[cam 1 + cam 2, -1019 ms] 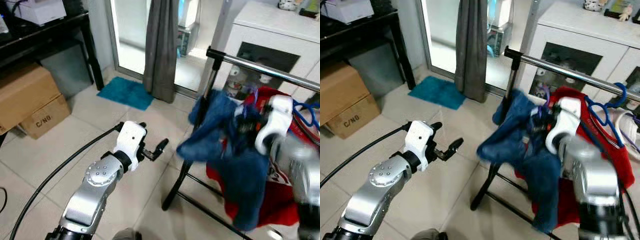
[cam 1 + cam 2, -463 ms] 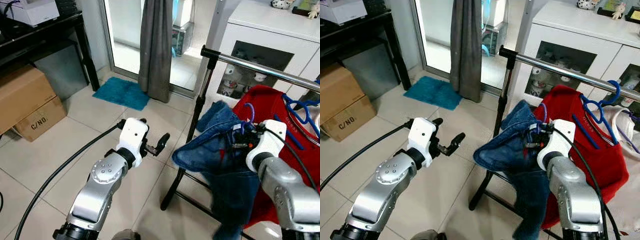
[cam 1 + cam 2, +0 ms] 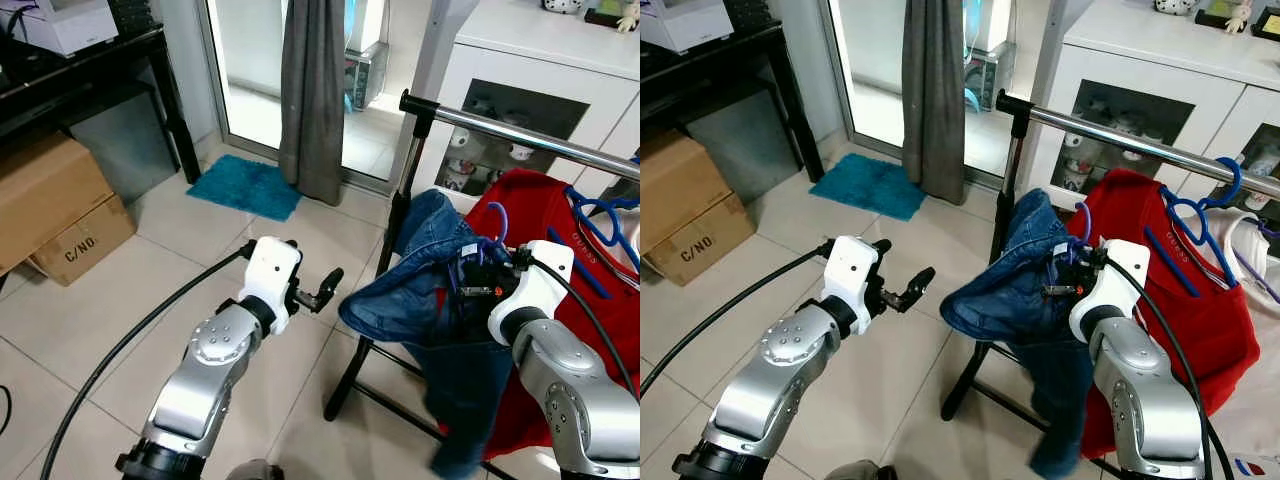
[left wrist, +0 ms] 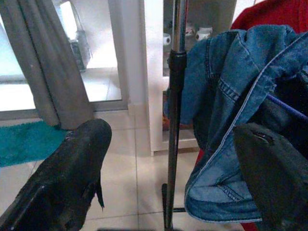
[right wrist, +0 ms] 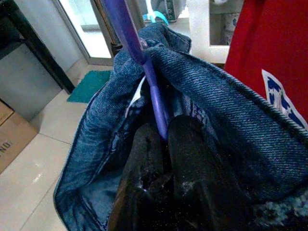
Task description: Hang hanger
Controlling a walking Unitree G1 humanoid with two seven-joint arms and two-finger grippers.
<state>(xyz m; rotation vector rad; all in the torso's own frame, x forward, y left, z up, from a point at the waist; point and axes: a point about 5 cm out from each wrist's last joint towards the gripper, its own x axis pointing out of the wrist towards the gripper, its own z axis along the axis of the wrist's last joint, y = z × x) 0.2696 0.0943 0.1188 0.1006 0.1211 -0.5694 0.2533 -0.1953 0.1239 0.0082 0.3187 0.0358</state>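
Right wrist view shows the right gripper with its two black fingers pinched together on the thin neck of a purple hanger, whose stem runs up and away from the fingertips between the folds of a blue denim garment draped over it. From the head camera, that gripper sits low and in front of the silver rail, with the hanger's hook poking up just above it and well short of the bar; the rail runs across the scene from its black end post toward the robot's right. So the bar lies above and beyond the held hook, and the hook probably has to rise above the rail and go over it before it can settle, likely into the bare stretch between the post and the red shirt on its blue hanger. The right arm is plainly the nearer one; the left gripper hovers with its fingers spread and holding nothing, off to the left over the tiled floor.
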